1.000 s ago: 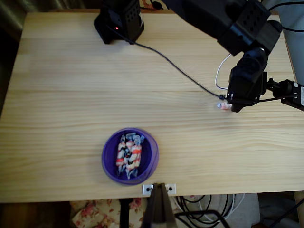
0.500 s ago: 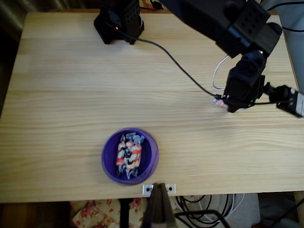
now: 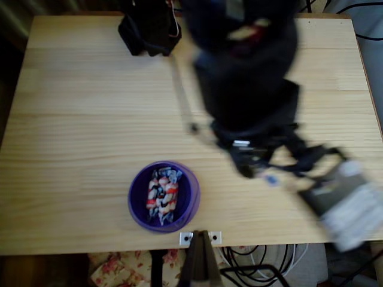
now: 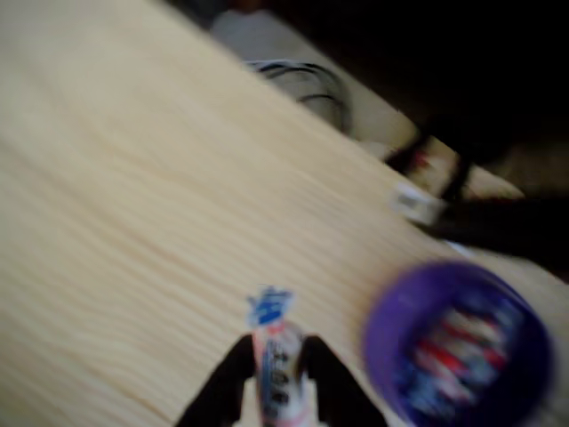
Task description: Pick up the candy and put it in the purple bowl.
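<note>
Wrist view: the gripper (image 4: pixel 274 378) has its 2 dark fingers (image 4: pixel 220 391) clamped on the candy (image 4: pixel 276 365), its blue twisted end poking out above bare wood, with the purple bowl (image 4: pixel 382 351) just to the right, already holding several wrapped sweets. From overhead the arm (image 3: pixel 248 89) is a dark blur over the middle-right of the table (image 3: pixel 72 107), and the purple bowl (image 3: pixel 134 206) sits close to the near edge, left of centre. The far left corner lies open.
</note>
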